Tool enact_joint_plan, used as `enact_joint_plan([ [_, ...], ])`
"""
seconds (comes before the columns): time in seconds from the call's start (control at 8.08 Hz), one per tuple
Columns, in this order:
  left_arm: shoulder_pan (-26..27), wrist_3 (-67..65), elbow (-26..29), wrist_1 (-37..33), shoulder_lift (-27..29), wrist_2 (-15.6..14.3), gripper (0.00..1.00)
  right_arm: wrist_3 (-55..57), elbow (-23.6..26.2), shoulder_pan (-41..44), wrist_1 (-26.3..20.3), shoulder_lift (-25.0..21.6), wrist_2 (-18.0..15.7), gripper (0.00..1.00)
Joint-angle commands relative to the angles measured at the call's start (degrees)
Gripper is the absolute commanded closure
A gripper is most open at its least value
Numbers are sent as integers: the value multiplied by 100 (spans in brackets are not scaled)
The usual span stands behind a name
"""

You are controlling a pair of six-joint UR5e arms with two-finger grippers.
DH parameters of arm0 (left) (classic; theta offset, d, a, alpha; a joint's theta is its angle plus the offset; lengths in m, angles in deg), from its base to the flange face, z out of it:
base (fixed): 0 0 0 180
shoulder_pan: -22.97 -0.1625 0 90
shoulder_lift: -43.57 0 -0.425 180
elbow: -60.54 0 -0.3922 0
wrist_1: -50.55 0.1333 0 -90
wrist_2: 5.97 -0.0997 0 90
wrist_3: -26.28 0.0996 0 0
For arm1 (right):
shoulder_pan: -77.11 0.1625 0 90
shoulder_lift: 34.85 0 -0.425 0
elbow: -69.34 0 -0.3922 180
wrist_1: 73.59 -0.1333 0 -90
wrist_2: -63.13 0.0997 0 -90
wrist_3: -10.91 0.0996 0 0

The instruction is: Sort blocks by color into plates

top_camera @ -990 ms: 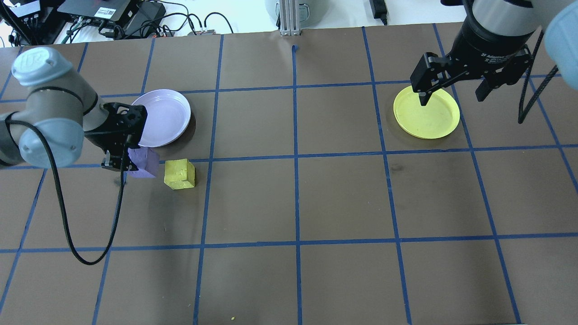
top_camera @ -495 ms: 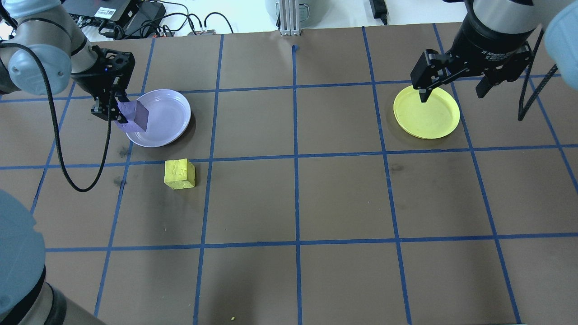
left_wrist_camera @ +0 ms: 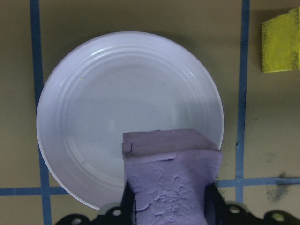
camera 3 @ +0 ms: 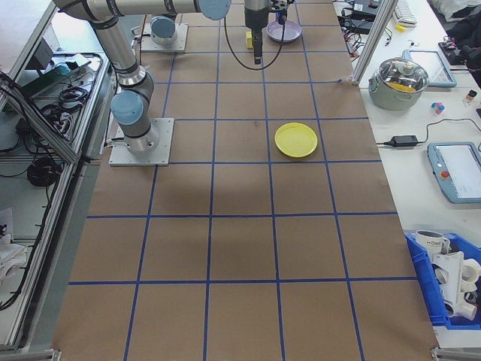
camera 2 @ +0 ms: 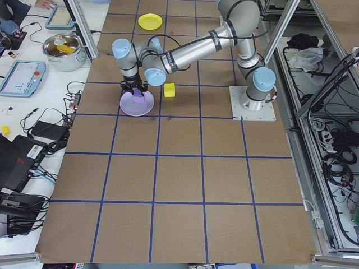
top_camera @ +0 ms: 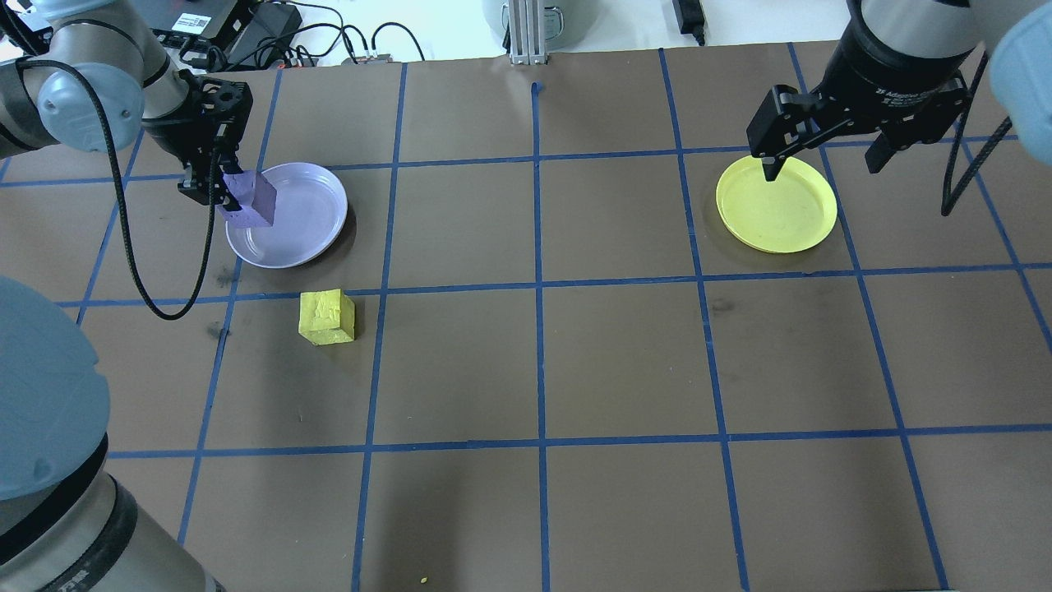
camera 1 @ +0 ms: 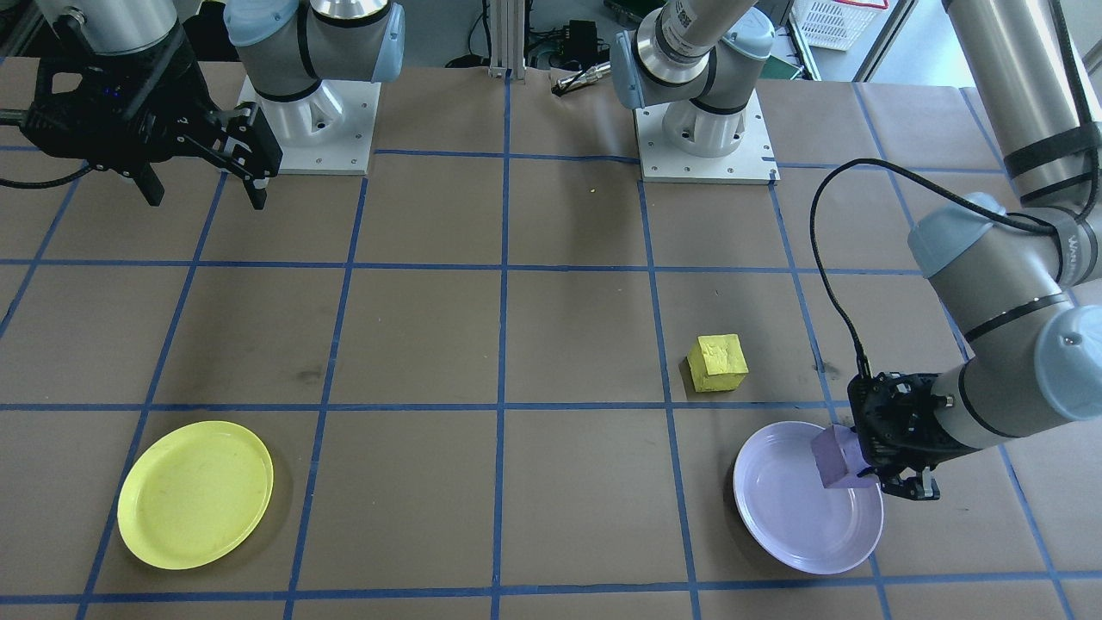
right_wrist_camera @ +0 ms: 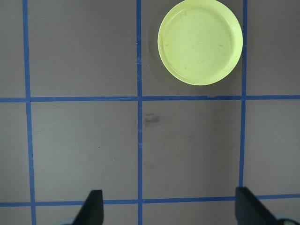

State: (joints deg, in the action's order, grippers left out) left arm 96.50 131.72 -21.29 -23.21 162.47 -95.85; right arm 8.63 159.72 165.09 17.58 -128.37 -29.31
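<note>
Overhead: left gripper [top_camera: 223, 193] clamping purple block [top_camera: 249, 200] over lavender plate [top_camera: 300, 218] rim; yellow block [top_camera: 327, 316] on table nearby; right gripper [top_camera: 822, 161], wide apart, labelled "Adaptive", above yellow plate [top_camera: 781, 215]. Left wrist: block's cracked surface [left_wrist_camera: 171, 180]. Right wrist: spread fingers [right_wrist_camera: 91, 208].

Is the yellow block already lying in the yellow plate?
No, the yellow block sits on the table near the lavender plate, far from the yellow plate.
</note>
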Motion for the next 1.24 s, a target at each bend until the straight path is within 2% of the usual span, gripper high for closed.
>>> enact_joint_plan([
  [0.0, 13, -155, 53, 300, 273, 58, 100, 8, 6, 0, -19, 1, 7, 0],
  [0.25, 13, -146, 44, 571, 501, 57, 100, 8, 6, 0, 7, 1, 16, 0],
  [0.5, 39, -216, 53, 591, 581, 110, 100, -1, 6, 0, -2, 1, -45, 0],
  [0.62, 135, -347, 53, 582, 599, 249, 100, -1, 6, 0, -11, 1, -28, 0],
  [0.74, 231, -487, 53, 582, 581, 225, 100, -1, 6, 0, -11, 1, -19, 0],
  [0.99, 232, -497, 53, 591, 625, 242, 74, -1, 6, 0, 7, 9, -1, 0],
  [1.11, 224, -480, 71, 652, 634, 242, 50, -1, 6, 9, 16, 9, -1, 0],
])
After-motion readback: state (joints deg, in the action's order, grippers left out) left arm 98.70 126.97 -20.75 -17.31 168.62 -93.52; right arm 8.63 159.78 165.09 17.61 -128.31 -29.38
